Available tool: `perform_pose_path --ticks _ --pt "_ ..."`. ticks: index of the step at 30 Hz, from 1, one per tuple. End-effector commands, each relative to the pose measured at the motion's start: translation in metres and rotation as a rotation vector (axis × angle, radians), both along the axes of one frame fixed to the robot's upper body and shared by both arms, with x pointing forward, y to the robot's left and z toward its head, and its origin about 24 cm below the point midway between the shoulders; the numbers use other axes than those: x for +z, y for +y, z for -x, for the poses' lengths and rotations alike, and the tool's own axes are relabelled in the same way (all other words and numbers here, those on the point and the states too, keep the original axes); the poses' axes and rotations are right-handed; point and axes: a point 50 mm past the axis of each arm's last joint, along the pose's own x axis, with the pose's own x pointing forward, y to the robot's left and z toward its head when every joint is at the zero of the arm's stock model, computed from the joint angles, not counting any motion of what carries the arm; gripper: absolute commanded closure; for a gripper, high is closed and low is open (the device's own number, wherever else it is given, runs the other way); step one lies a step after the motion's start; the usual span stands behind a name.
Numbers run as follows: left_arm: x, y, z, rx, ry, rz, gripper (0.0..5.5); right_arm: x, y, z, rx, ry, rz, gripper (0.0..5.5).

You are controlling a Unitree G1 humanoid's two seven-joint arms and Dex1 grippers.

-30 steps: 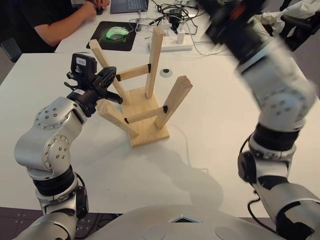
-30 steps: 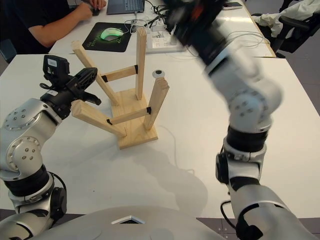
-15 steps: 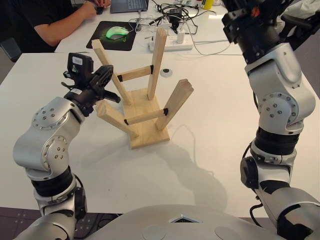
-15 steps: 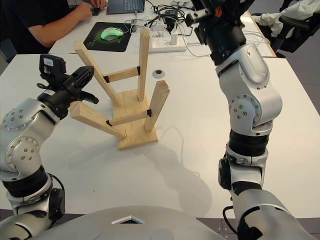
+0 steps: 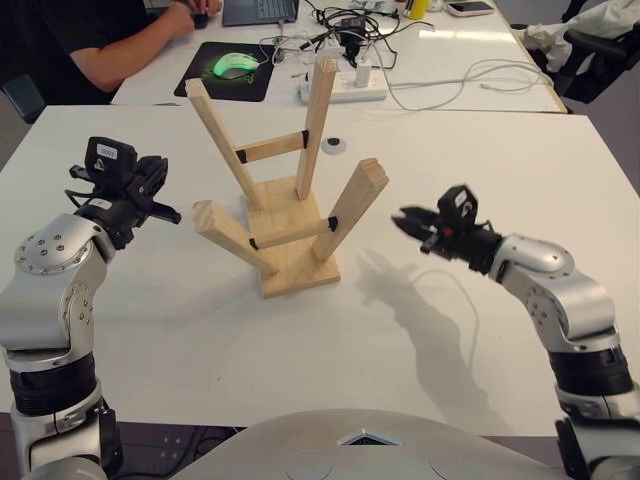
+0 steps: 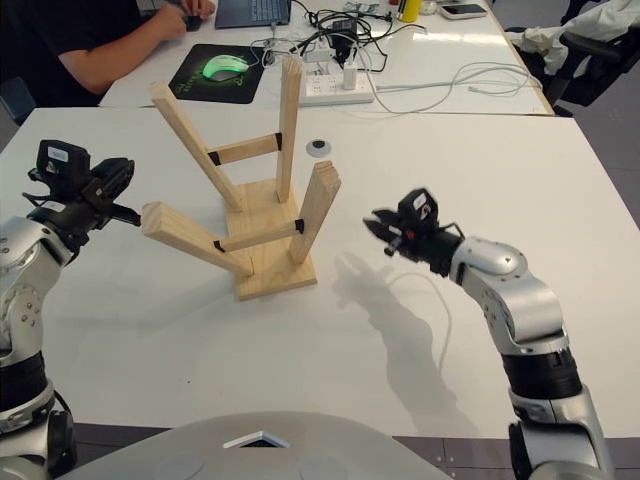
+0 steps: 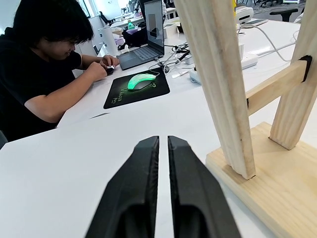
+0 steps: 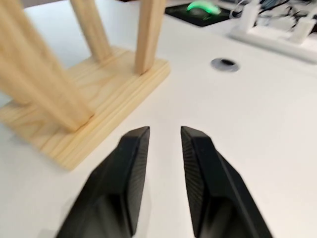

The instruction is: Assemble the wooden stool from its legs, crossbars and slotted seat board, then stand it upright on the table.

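- Head camera: The wooden stool (image 5: 290, 215) is sitting upside down on the white table (image 5: 450, 150), around the middle and a little nearer the far edge. Its slotted seat board (image 5: 300, 265) is lying flat on the surface, with four legs (image 5: 318, 125) pointing up and splaying outward. Crossbars (image 5: 268, 148) are joining the legs in pairs.
- The left gripper (image 5: 165, 195) is hovering toward the table's left edge, near one leg's tip but apart from it. The right gripper (image 5: 408, 225) is hovering on the stool's right, also apart from it.
- Left wrist camera: The left gripper's fingers (image 7: 146, 163) are lying almost together with a thin slit between them, gripping nothing. They are pointing past a leg seated in the seat board.
- Right wrist camera: The right gripper's fingers (image 8: 133, 148) are standing apart with a plain gap, empty. They are aiming toward the bare table to the right of the seat board.
- Judgement: The assembly is looking complete, so turning the stool upright seems to be the step in hand. The next move is probably calling for the left fingers to spread. The right gripper would then grasp a leg and tip the stool over onto its feet.
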Motion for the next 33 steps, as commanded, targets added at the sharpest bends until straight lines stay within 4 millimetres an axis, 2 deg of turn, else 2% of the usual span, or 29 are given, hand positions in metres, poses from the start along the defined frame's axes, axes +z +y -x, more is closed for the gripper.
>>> perform_pose_path --ticks 1,3,9,14,18,22,25,27,30,33 --pt "-0.002 0.004 0.002 0.004 0.006 -0.002 4.43 -0.007 0.017 0.019 0.164 0.070 0.023 3.70" --pt "-0.004 0.000 0.002 -0.016 0.016 0.019 4.12 -0.008 0.027 0.019 0.165 0.067 -0.013 3.37" --pt "-0.011 -0.015 0.003 -0.076 0.057 0.064 4.10 -0.011 0.051 0.011 0.022 0.034 -0.119 2.46" --pt "-0.014 -0.027 0.002 -0.106 0.076 0.078 4.10 -0.012 0.075 0.018 -0.026 0.074 -0.207 1.79" --pt "-0.014 -0.033 -0.002 -0.123 0.081 0.086 4.10 -0.014 0.086 0.016 -0.100 0.080 -0.243 1.67" --pt "-0.014 -0.038 -0.003 -0.136 0.082 0.096 4.10 -0.018 0.076 0.004 -0.231 0.015 -0.177 1.67" --pt "-0.015 -0.039 -0.003 -0.133 0.080 0.103 4.10 -0.020 0.058 -0.013 -0.304 -0.110 -0.006 1.67" --pt "-0.014 -0.040 -0.004 -0.132 0.075 0.107 4.10 -0.013 0.039 -0.032 -0.381 -0.231 0.100 1.67" --pt "-0.014 -0.041 -0.003 -0.124 0.066 0.105 4.10 0.003 0.017 -0.058 -0.481 -0.362 0.139 1.67" --pt "-0.016 -0.043 -0.001 -0.124 0.066 0.107 4.10 0.009 0.008 -0.070 -0.433 -0.393 0.158 1.67"
